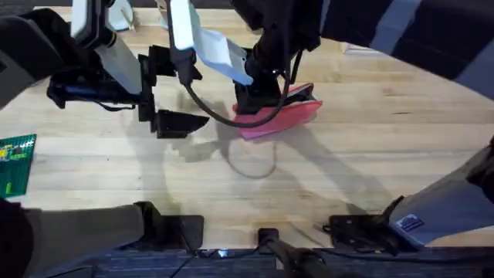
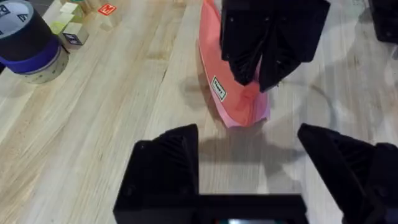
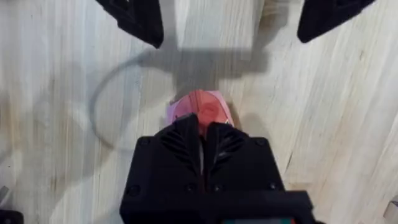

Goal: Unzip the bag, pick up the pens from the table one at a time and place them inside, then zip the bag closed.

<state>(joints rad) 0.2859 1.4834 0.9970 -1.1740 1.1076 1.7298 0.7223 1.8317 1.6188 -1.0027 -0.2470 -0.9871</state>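
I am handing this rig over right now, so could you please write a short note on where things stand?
Right gripper: fingers shut on the end of the pink soft fabric pencil pouch, which is held up above the light wood plank table.
Left gripper: open, holding nothing, apart from the pouch and facing its end.
Pens: I can see neither on the table, so they may already be inside; confirm this.
Zipper: hidden under the right gripper, so I cannot tell whether it is open or closed.
Left to do: check the pens, then finish zipping if needed.
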